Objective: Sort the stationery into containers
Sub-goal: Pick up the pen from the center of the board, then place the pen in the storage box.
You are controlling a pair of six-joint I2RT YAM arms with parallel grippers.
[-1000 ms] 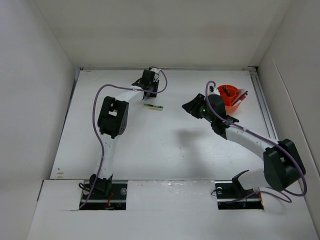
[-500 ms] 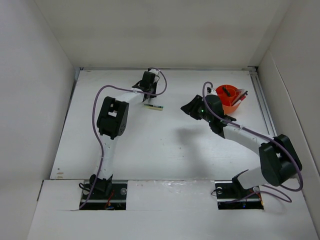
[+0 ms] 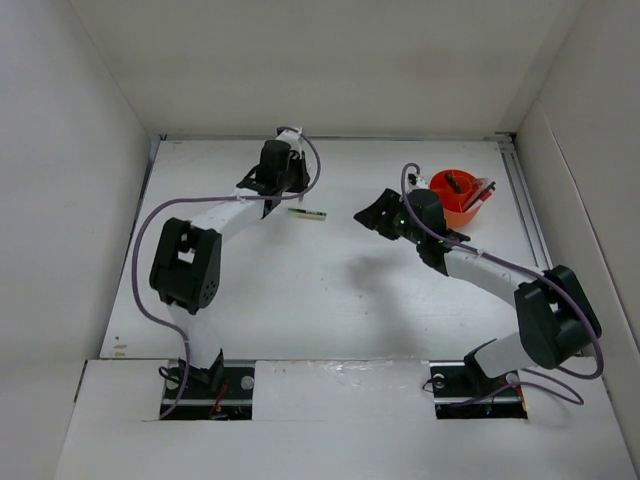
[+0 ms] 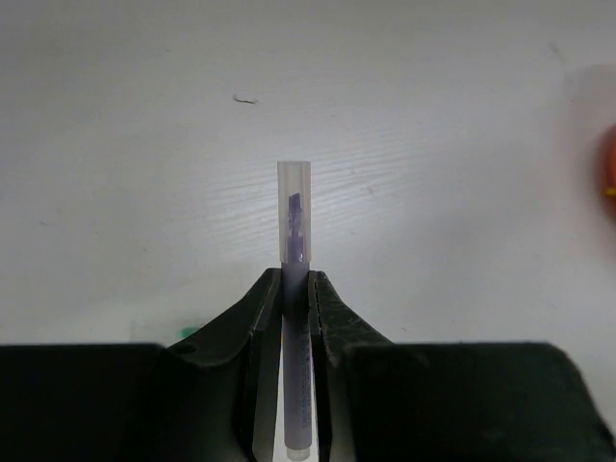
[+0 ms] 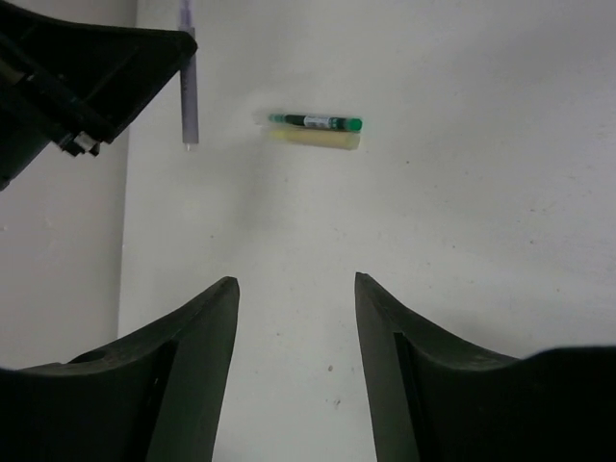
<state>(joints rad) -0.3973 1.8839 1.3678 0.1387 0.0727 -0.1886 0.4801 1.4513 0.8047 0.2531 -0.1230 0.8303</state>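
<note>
My left gripper (image 3: 279, 183) is shut on a slim grey-lilac pen with a clear cap (image 4: 295, 252), held off the white table at the back left. The right wrist view shows that pen (image 5: 190, 89) hanging from the left gripper's fingers (image 5: 87, 67). A green-yellow marker (image 3: 308, 212) lies on the table just right of the left gripper, also in the right wrist view (image 5: 316, 128). My right gripper (image 3: 371, 214) is open and empty (image 5: 294, 289), aimed at the marker from the right. The orange organiser (image 3: 452, 198) stands behind the right arm, holding red pens (image 3: 483, 196).
White walls enclose the table on the left, back and right. Purple cables run along both arms. The organiser's orange edge (image 4: 610, 171) shows at the right border of the left wrist view. A rail runs along the table's right edge (image 3: 528, 215).
The left arm's elbow has swung out to the left, and its gripper has moved a little left with the pen in it. The right gripper has crept left toward the marker.
</note>
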